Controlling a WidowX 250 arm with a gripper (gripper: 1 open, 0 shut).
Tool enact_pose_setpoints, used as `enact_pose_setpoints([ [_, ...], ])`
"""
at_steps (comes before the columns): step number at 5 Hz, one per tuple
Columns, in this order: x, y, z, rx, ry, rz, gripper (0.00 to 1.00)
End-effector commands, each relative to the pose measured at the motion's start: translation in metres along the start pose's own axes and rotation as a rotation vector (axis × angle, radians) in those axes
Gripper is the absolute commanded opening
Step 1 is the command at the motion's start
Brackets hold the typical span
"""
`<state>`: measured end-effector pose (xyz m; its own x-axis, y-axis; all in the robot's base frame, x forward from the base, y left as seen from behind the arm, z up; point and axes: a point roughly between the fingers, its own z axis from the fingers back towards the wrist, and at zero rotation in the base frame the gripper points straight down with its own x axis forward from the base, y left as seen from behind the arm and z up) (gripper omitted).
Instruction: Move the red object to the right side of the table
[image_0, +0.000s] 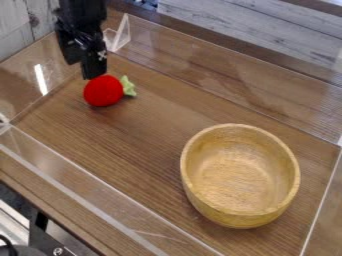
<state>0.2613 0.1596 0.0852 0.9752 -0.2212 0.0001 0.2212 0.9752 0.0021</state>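
Observation:
The red object (104, 92), a small round toy fruit with a green leafy end pointing right, lies on the brown wood-grain table (147, 150) at the far left. My black gripper (82, 67) points down just behind and slightly left of it. The fingers are open with nothing between them, and the nearer fingertip ends close above the fruit's top edge. Whether it touches the fruit cannot be told.
A round light-wood bowl (241, 175) stands at the near right. Low clear acrylic walls (80, 195) edge the table, with a clear corner piece (118, 35) at the back left, right beside the gripper.

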Motion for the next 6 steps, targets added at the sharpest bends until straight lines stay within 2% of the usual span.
enact_pose_setpoints([
  [1,0.007,0.002,-0.003,0.017,-0.036,0.069,1.0],
  [3,0.015,0.004,-0.002,0.012,-0.036,0.059,1.0],
  [5,0.008,0.019,-0.004,-0.005,-0.033,0.102,1.0],
  [6,0.007,0.021,0.001,-0.008,-0.031,0.193,1.0],
])
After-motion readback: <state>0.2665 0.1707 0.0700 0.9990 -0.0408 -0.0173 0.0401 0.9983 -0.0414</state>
